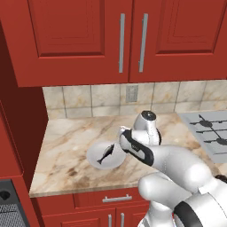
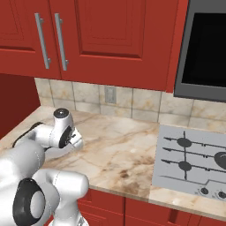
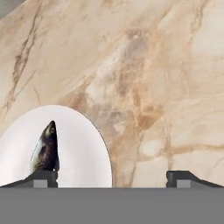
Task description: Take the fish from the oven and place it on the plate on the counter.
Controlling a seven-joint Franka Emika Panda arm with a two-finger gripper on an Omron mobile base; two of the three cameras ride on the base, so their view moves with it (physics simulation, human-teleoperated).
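Note:
The fish lies on the white plate on the marbled counter, dark and slender, set diagonally. My gripper hangs just to the plate's right, over its edge. In the hand view the fish rests on the plate at lower left, and my gripper is open, its fingertips far apart with nothing between them. The near end of the fish is hidden behind the left tip. A dark corner of the oven shows at lower left, framed in red.
A grey stovetop with burners sits on the counter to the right. Red upper cabinets hang over the counter, and a dark appliance is mounted above the stovetop. A tall red side panel bounds the counter's left end.

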